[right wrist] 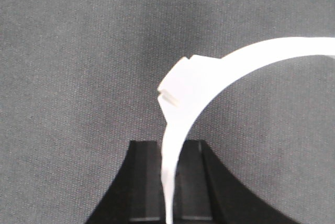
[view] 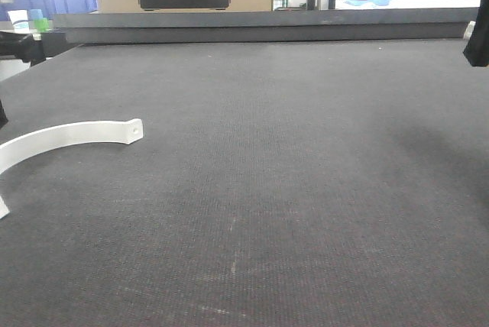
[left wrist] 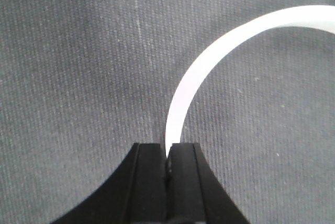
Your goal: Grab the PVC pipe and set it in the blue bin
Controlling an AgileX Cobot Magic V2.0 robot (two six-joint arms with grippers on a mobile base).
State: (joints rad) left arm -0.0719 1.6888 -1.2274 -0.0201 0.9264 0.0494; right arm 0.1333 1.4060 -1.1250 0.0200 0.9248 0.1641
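grey mat [view: 306,189] spreads; left jaws pinch strip [left wrist: 196,80], right jaws pvc pipe [right wrist: 180,85].

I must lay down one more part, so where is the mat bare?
The mat is bare across the middle and right front, between the strip at the left and the rail at the back. The left front is crowded: the left tool grips the strip there. The right tool holds the pipe over the mat.
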